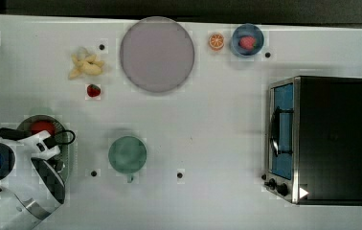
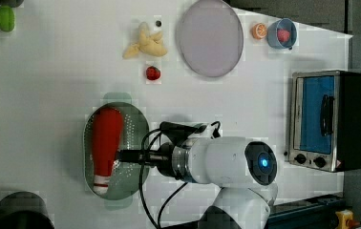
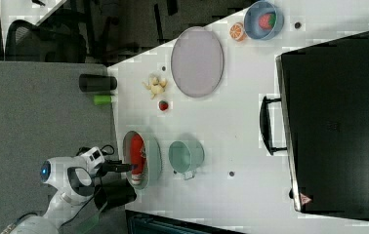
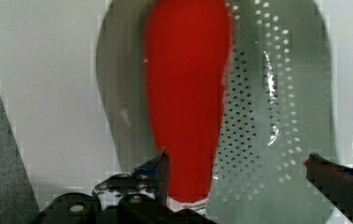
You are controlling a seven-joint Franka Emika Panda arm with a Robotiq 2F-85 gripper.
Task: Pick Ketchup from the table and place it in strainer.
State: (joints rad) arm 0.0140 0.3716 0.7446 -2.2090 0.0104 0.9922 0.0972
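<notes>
Open wide, the claw (image 4: 235, 172) hangs just over the ketchup bottle (image 2: 106, 143), its fingers apart and holding nothing. That bottle lies lengthwise inside the strainer (image 2: 133, 125). Beyond sits a green cup (image 1: 127, 154).

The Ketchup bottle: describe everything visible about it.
The Ketchup is a long, slim, bright-red bottle of smooth, plastic-looking material, wide at one end and tapering to a narrow end with a white band. It lies on its side, lengthwise inside the strainer, resting on the hole-dotted bottom toward one long wall. The gripper hangs over its narrow end with fingers spread wide to either side, one finger close beside the bottle; no grip shows. Nothing else is seen touching it.
</notes>
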